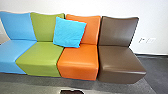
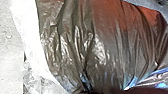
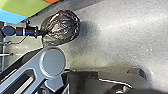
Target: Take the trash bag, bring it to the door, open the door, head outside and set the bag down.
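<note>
A dark, glossy trash bag (image 2: pixel 100 45) is very close in the left wrist view, its creased plastic drawn together in folds near the camera. The same full, rounded trash bag (image 3: pixel 62 28) appears in the right wrist view over the grey floor. There my left gripper (image 3: pixel 43 33) is at the gathered end of the bag, shut on it.
Blue, green, orange and brown seats (image 1: pixel 80 61) stand in a row against a white wall (image 1: pixel 152 22), with a light blue cushion (image 1: pixel 69 32) on them. Grey floor (image 1: pixel 45 83) lies before them. A dark shape (image 1: pixel 72 92) is at the head view's bottom edge.
</note>
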Controlling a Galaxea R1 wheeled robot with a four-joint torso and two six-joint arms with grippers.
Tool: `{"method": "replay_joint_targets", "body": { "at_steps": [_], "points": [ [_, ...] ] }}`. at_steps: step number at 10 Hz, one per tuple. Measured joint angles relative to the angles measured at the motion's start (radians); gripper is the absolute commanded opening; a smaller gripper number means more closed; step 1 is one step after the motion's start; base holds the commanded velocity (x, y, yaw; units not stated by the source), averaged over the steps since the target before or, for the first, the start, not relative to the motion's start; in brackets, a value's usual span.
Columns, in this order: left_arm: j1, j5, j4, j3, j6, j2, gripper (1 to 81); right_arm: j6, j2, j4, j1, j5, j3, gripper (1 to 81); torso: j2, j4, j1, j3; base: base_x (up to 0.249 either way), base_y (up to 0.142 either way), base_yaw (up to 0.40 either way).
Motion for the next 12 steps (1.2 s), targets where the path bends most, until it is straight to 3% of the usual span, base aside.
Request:
{"method": "replay_joint_targets", "body": {
  "at_steps": [2, 5, 8, 12],
  "points": [
    [0.027, 0.004, 0.0, 0.127, 0.013, -0.076, 1.0, 0.0, 0.089, -0.001, -0.006, 0.001, -0.051, 81.1, 0.069, 0.0, -0.045, 0.07, 0.0, 0.0, 0.0],
    [0.151, 0.014, 0.001, 0.207, 0.075, -0.19, 1.0, -0.003, 0.21, -0.003, -0.063, 0.0, -0.177, 81.1, 0.167, 0.0, -0.109, 0.172, 0.0, 0.0, 0.0],
    [0.292, -0.006, 0.001, 0.228, 0.153, -0.19, 1.0, -0.008, 0.325, -0.006, -0.126, -0.004, -0.29, 81.1, 0.273, -0.001, -0.179, 0.281, 0.0, 0.0, 0.0],
    [0.424, -0.06, 0.002, 0.209, 0.219, -0.177, 1.0, -0.012, 0.463, -0.009, -0.201, 0.0, -0.424, 81.1, 0.417, -0.001, -0.275, 0.413, 0.0, 0.0, 0.0]
  ]
}}
